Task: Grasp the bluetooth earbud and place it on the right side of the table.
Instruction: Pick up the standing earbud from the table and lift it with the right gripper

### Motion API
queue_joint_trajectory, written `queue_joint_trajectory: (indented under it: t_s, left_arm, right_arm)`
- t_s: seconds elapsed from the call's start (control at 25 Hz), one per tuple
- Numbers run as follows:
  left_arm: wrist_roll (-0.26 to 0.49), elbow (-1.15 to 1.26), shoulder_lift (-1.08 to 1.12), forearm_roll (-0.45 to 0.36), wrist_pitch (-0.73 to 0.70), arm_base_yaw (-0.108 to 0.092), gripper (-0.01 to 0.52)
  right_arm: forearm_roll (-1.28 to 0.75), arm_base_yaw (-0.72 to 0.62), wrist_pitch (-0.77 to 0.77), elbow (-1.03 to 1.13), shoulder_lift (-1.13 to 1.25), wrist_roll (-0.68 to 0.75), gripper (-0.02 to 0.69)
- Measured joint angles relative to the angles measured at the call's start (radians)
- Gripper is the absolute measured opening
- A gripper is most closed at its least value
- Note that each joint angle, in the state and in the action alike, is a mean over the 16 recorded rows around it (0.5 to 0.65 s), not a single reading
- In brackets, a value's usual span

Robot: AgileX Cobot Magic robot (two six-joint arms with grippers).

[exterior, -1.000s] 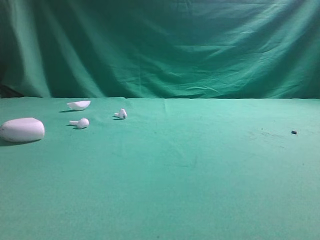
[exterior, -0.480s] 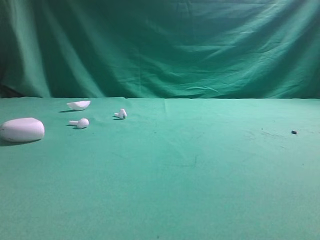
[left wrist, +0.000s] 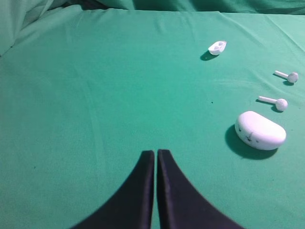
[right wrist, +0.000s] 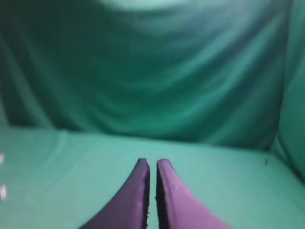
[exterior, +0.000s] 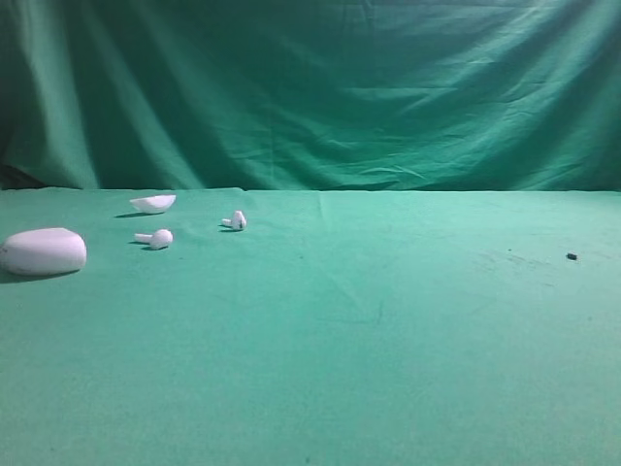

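Observation:
The bluetooth earbud (exterior: 236,221) lies on the green table (exterior: 369,320) at the back left, a small dark speck on its head; the left wrist view shows it far right (left wrist: 288,76). Neither gripper appears in the exterior high view. In its wrist view my left gripper (left wrist: 156,151) is shut and empty, low over bare cloth, well left of the earbud. My right gripper (right wrist: 153,161) is shut too, with nothing between its fingers, above bare cloth facing the backdrop.
A twin earbud with a ball head (exterior: 156,238) (left wrist: 275,102) lies left of the earbud. A white oval case (exterior: 44,251) (left wrist: 260,130) sits at the far left, a small white shell piece (exterior: 153,204) (left wrist: 217,47) behind. A dark speck (exterior: 571,256) marks the right side.

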Motion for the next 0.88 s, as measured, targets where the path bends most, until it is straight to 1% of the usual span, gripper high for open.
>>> queue_joint_trajectory:
  t_s: [0.16, 0.24, 0.32, 0.44, 0.56, 0.76, 0.88]
  left_arm:
    - [0.0, 0.0, 0.0, 0.0, 0.0, 0.0, 0.0]
    - [0.0, 0.0, 0.0, 0.0, 0.0, 0.0, 0.0]
    - [0.0, 0.0, 0.0, 0.0, 0.0, 0.0, 0.0]
    - [0.0, 0.0, 0.0, 0.0, 0.0, 0.0, 0.0]
    - [0.0, 0.0, 0.0, 0.0, 0.0, 0.0, 0.0]
    - [0.0, 0.0, 0.0, 0.0, 0.0, 0.0, 0.0]
    - [0.0, 0.0, 0.0, 0.0, 0.0, 0.0, 0.0]
  right_arm:
    - [0.032, 0.0, -0.114, -0.052, 0.018, 0.002, 0.046]
    - [0.048, 0.0, -0.119, -0.097, 0.047, 0.005, 0.046]
    - [0.063, 0.0, -0.084, -0.153, 0.091, 0.007, 0.046]
    - [0.081, 0.0, 0.038, -0.251, 0.188, 0.011, 0.046]
    - [0.087, 0.0, 0.21, -0.359, 0.321, 0.01, 0.046]
    - [0.089, 0.009, 0.483, -0.536, 0.607, -0.023, 0.046]
    - [0.086, 0.031, 0.6, -0.637, 0.794, -0.053, 0.046]
